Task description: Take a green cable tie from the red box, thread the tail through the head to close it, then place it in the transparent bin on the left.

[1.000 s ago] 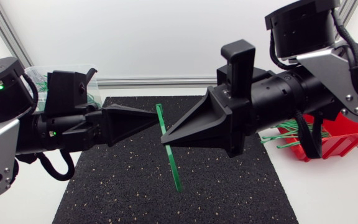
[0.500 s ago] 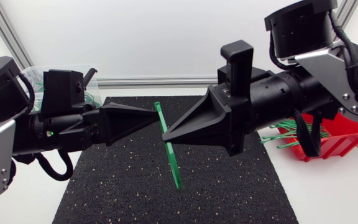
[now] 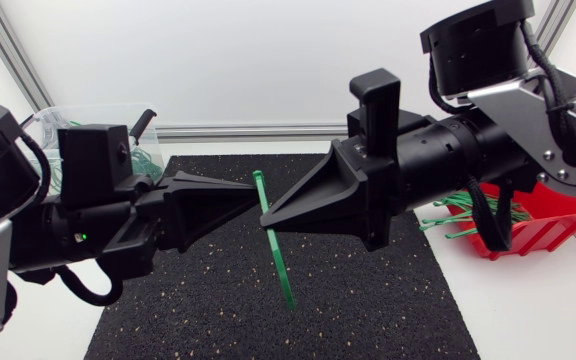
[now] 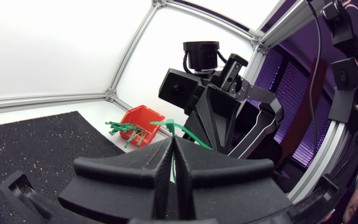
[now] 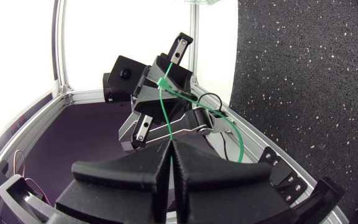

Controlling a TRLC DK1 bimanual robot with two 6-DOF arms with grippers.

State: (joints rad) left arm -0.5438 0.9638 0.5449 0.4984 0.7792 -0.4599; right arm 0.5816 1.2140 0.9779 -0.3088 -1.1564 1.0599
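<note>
**A thin green tie held by two grippers**

The cable tie [image 3: 276, 245] hangs almost upright above the middle of the black mat [image 3: 368, 310]. The right gripper [image 3: 266, 220] has its fingers pressed together on the strap. The left gripper [image 3: 251, 190], also closed, pinches it just below the head. The tie looks light, springy and probably slippery. A hold on its flat sides, near the head and near the tail, seems safest.
</note>
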